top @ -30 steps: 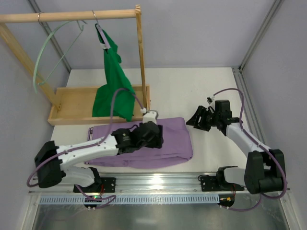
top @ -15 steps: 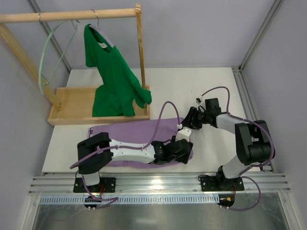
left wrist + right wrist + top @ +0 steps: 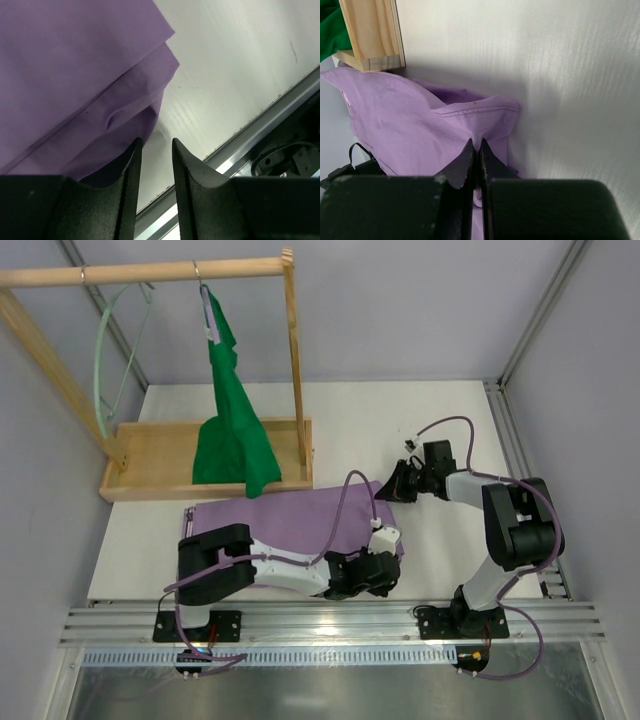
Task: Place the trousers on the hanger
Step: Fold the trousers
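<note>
Wooden tray (image 3: 150, 465) at the base of the rack holds only the lower end of the green top (image 3: 228, 430), which hangs from the wooden rail (image 3: 140, 275) above it. The hanger (image 3: 105, 370) hangs from the same rail near its left end, well apart from the trousers (image 3: 290, 520). The trousers lie flat on the white surface (image 3: 400, 420), just in front of the tray. One second ago the left gripper (image 3: 156, 142) rested over the middle of the trousers. It now sits at their near right corner, close to the front edge of the surface. The right gripper (image 3: 475, 145) was then just to the right of the fabric and now sits at the far right corner. Half a second ago the green top hung broadside. It now hangs narrow and edge-on. The long axis of the trousers runs left to right, parallel to the front edge of the surface. Which end carries the waistband cannot be told. The left jaws stand a little apart, with bare surface visible between the tips and the left finger against the fabric edge. The right jaws are closed, pinching the stitched edge of the trousers, which bunches at the tips.
</note>
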